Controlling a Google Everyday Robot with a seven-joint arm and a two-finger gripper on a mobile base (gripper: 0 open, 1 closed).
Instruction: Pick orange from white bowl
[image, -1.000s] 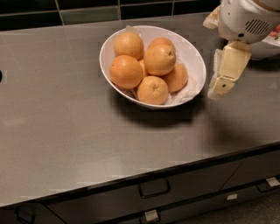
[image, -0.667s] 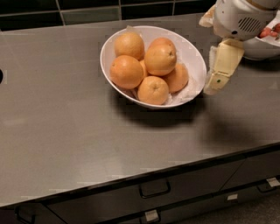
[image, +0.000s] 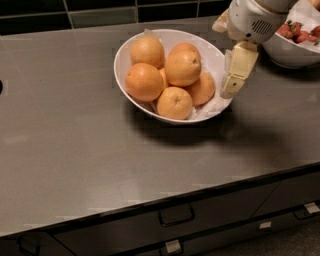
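Nearest, dark drawers (image: 176, 216) run below the front edge of the grey counter (image: 75, 145).

Farther back on the counter stands the bowl (image: 121, 54), white and oval, with crumpled paper (image: 212, 107) lying inside its right-hand rim. It holds a heap of fruit. The orange (image: 183, 65) sits high in the middle of the heap, large, pale and evenly dimpled, resting on the ones beneath it. The other oranges (image: 145, 81) crowd round it: one big one to the left, one behind, a smaller one with a dark stem mark at the front, and one low on the right against the paper.

Just right of the bowl hangs the gripper (image: 236, 75). Its cream part slants down from the white wrist (image: 252, 20), and its tip is at the bowl's right rim, beside the paper. It is clear of the orange, and the low right-hand fruit lies between them. The gripper is released; nothing is seen in its hold.

Behind the wrist, at the far right, is a second white bowl (image: 290, 52) with red berries (image: 300, 35). Dark tiles (image: 100, 15) back the counter.
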